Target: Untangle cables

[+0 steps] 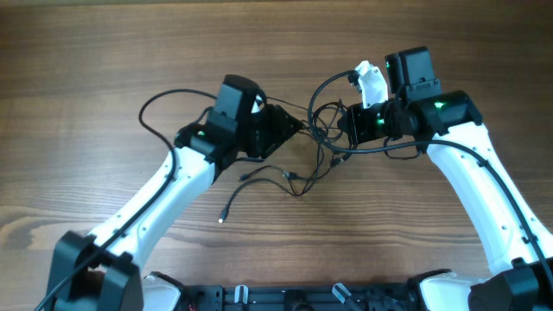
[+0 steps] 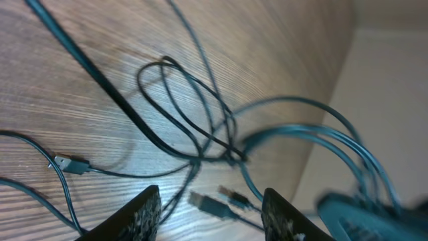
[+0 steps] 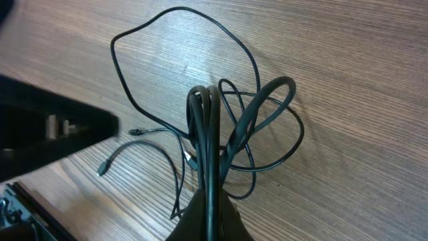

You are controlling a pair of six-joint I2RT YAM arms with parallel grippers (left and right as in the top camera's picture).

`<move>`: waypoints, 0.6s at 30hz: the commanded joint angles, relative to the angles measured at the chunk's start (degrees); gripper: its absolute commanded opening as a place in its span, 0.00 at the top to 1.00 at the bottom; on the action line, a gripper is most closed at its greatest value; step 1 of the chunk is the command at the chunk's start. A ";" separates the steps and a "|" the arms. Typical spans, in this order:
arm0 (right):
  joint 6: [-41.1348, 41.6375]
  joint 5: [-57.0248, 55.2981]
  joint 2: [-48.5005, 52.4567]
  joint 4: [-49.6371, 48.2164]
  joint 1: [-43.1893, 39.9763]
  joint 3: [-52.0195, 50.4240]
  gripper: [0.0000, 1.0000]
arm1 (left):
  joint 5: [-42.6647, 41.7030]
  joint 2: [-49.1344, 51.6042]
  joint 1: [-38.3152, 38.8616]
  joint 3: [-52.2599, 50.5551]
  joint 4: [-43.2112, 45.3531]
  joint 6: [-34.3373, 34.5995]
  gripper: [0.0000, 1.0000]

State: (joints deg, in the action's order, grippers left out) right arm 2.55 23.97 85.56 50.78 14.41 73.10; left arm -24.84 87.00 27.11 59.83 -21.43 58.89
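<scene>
The cables [image 1: 321, 130] are thin black wires lying in a loose tangle between my two grippers at the table's middle. My left gripper [image 1: 294, 130] hovers at the tangle's left side; in its wrist view the jaws [image 2: 214, 217] stand open with nothing held, and two small plugs [image 2: 207, 204] lie on the wood just past them. Crossing loops of cable [image 2: 200, 134] sit further ahead. My right gripper [image 1: 344, 128] is shut on a bunch of cable strands [image 3: 208, 134] that run straight up from its fingers [image 3: 210, 217] and fan out into loops [image 3: 267, 114].
One long cable loop [image 1: 164, 99] reaches out to the left, behind the left arm. Loose plug ends [image 1: 225, 216] trail toward the front of the wooden table [image 1: 86, 52]. The left arm shows as a dark shape [image 3: 53, 134] in the right wrist view.
</scene>
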 commanded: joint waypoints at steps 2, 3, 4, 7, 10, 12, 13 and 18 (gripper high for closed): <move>0.37 1.40 -0.15 -0.17 -0.13 0.28 0.96 | 3.89 5.31 0.79 0.17 4.81 7.87 0.50; 0.37 1.40 -0.13 -0.17 -0.13 0.28 0.96 | 3.89 5.99 0.79 0.17 6.64 8.17 0.51; 0.37 1.40 -0.15 -0.17 -0.13 0.28 0.96 | 3.91 6.78 0.79 0.17 8.37 9.57 0.52; 0.37 1.40 -0.15 -0.17 -0.13 0.28 0.96 | 3.67 9.35 0.79 0.17 11.61 13.70 0.61; 0.35 1.38 -0.13 -0.15 -0.13 0.28 0.96 | 2.19 9.73 0.70 0.17 11.58 13.55 0.95; 0.26 -0.35 -0.13 -0.09 -0.13 0.28 0.96 | -1.86 9.35 -1.55 0.17 11.61 9.94 0.96; 0.61 -3.08 -0.13 0.15 -0.13 0.28 0.96 | -4.46 8.83 -3.65 0.17 11.34 6.25 0.96; 0.44 -7.72 -0.13 2.60 -0.13 0.26 0.96 | -27.47 3.58 -28.72 0.17 10.03 -0.24 0.96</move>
State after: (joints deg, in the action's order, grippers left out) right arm 2.76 19.44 85.56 53.15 14.41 73.10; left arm -37.36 94.83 12.56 59.83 -11.90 63.26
